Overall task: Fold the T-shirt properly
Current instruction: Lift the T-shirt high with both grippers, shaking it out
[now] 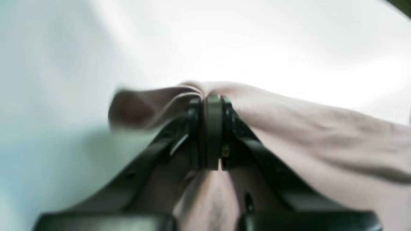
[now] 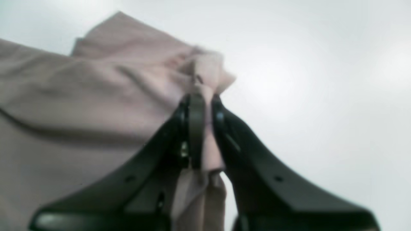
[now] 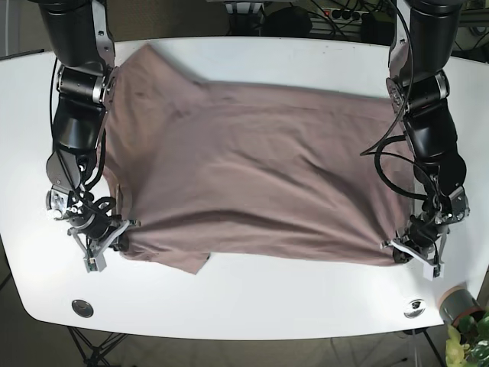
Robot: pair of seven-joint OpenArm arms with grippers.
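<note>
A dusty-pink T-shirt (image 3: 252, 168) lies spread across the white table (image 3: 306, 298), its near edge lifted and stretched between both arms. My left gripper (image 3: 403, 250) is shut on the shirt's near right corner; in the left wrist view the black fingers (image 1: 212, 106) pinch bunched fabric (image 1: 314, 134). My right gripper (image 3: 118, 233) is shut on the near left corner; in the right wrist view cloth (image 2: 80, 96) is squeezed between its fingers (image 2: 196, 109). A sleeve (image 3: 191, 264) hangs out at the near left.
A round grommet (image 3: 82, 308) sits in the table near the front left, another (image 3: 415, 306) near the front right. A small pot with a plant (image 3: 462, 317) stands off the front right corner. Cables (image 3: 328, 15) lie behind the table.
</note>
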